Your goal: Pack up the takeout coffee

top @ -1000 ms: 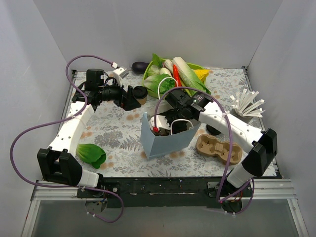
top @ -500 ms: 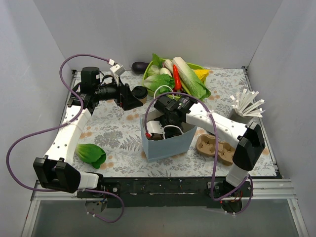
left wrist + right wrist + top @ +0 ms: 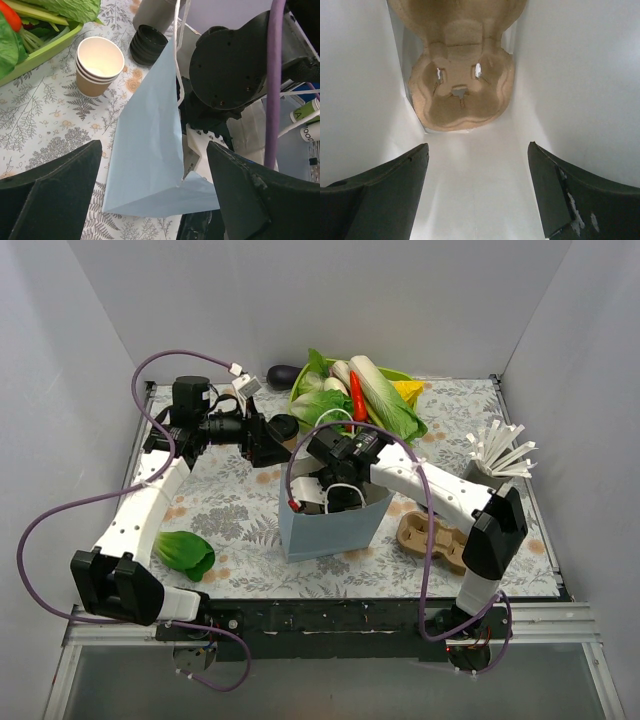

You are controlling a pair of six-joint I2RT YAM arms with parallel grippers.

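Note:
The takeout coffee, a tan cup with a black lid, stands on the table at the back, left of the green tray. My left gripper hovers right beside it, open and empty; in its wrist view the cup is out of view and the jaws face the blue bag. The blue bag stands upright mid-table. My right gripper is down inside its mouth, open and empty. A cardboard cup carrier lies on the bag's white floor.
A lidless tan cup and a stack of black lids stand beyond the bag. A green tray of vegetables, an eggplant, a straw holder, a second carrier and a bok choy lie around.
My right gripper turned a little inside the bag, and the bag shifted a little left with it. My left gripper stayed beside the lidded cup.

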